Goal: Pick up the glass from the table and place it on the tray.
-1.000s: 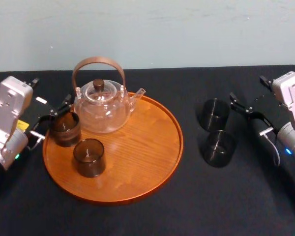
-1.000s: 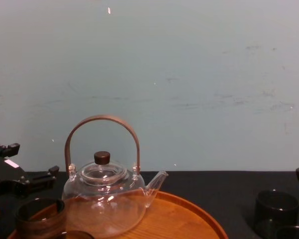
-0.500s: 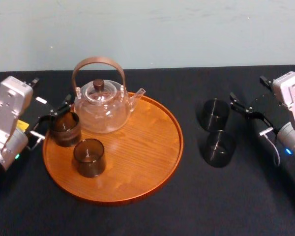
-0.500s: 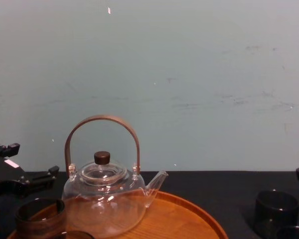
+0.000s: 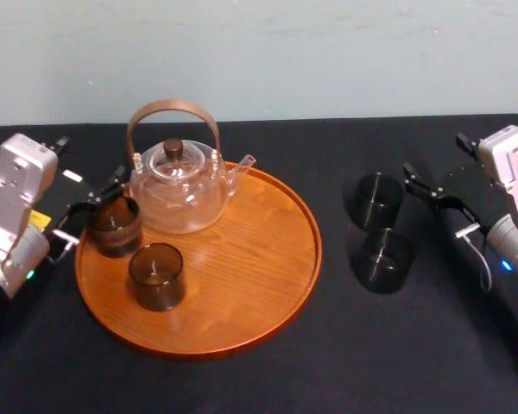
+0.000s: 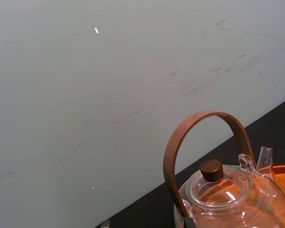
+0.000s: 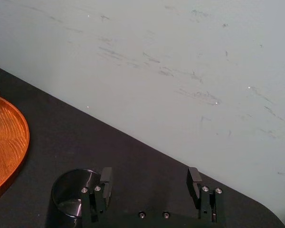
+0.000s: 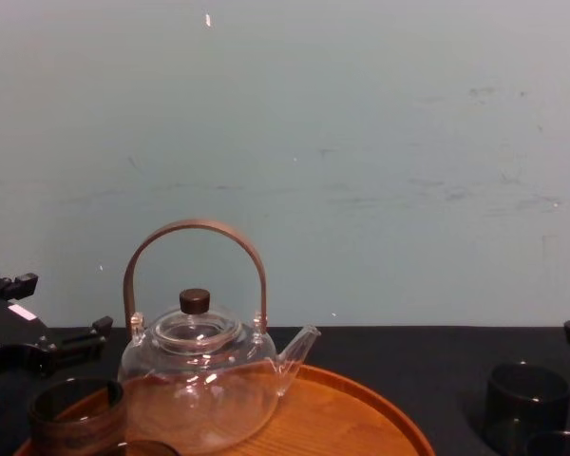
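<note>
Fingers [image 7: 104, 183] of the right gripper [image 7: 149, 176] stand spread, one just beside the far glass [image 5: 375, 200]. On the desk [image 5: 414, 362], right of the tray [image 5: 268, 285], the far glass and the near glass [image 5: 384, 259] stand close together. I judge the grasp comes next: centre both fingers around the far glass, go low, close gently, and lift straight so the near glass is not knocked. The left gripper [image 5: 91, 209], also spread, sits at the tray's left rim.

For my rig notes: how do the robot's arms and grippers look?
Both arms are silver-white boxes; the left gripper and right gripper are black. The left arm has a yellow label and green light, the right arm a blue light and grey cable.
</note>
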